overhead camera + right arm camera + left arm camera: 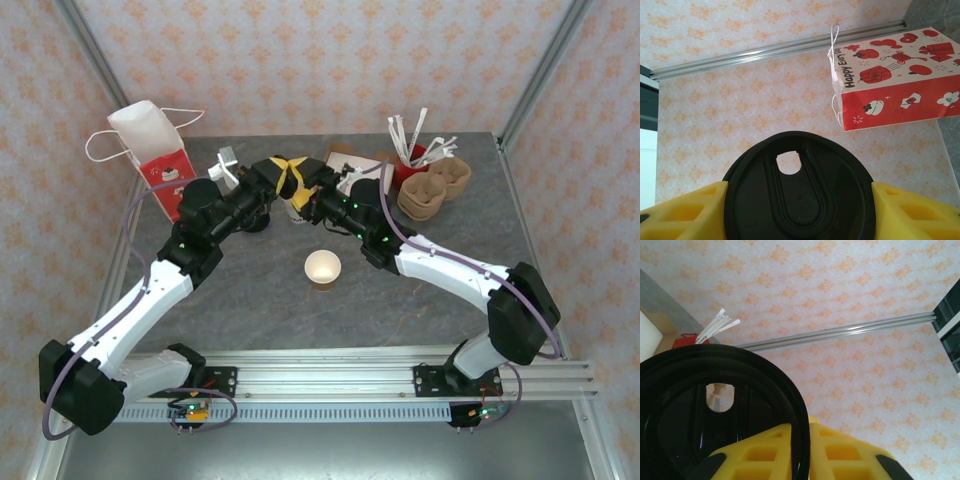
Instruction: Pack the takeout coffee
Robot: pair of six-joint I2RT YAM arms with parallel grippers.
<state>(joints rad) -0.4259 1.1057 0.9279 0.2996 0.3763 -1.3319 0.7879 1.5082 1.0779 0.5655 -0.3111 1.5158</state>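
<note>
Left end effector (800, 426): yellow fingers nearly together, pinched on the rim of the round black plastic lid (680, 405). Right end effector (799, 192): fingers wide, one against each side of the same lid, clamped across its width. Both end effectors were together in mid-air over the back-centre of the grey stone-look tabletop (250, 305), sharing the lid.

The lid was bare: wallpaper showed through the sip hole in the right wrist view, with no cup behind it. It stood on edge, top face toward the right wrist and what looked like the hollow underside toward the left. Its axis ran roughly sideways, arm to arm.

Key relation: the small tan paper cup (322, 268), upright, open and lidless, sat on the tabletop below the lid. It lay toward the near edge, a touch right of the meeting point, apart from both arms. The right forearm passed nearer to it than the left.

My read: capping needs the lid tipped from on-edge to flat, underside down, then brought down and nearward. That suits the right arm, once the left lets go.

The red-and-white paper gift bag (150, 150) stood back-left beside the left arm, well apart from the cup, so the packing leg would run left and back.
</note>
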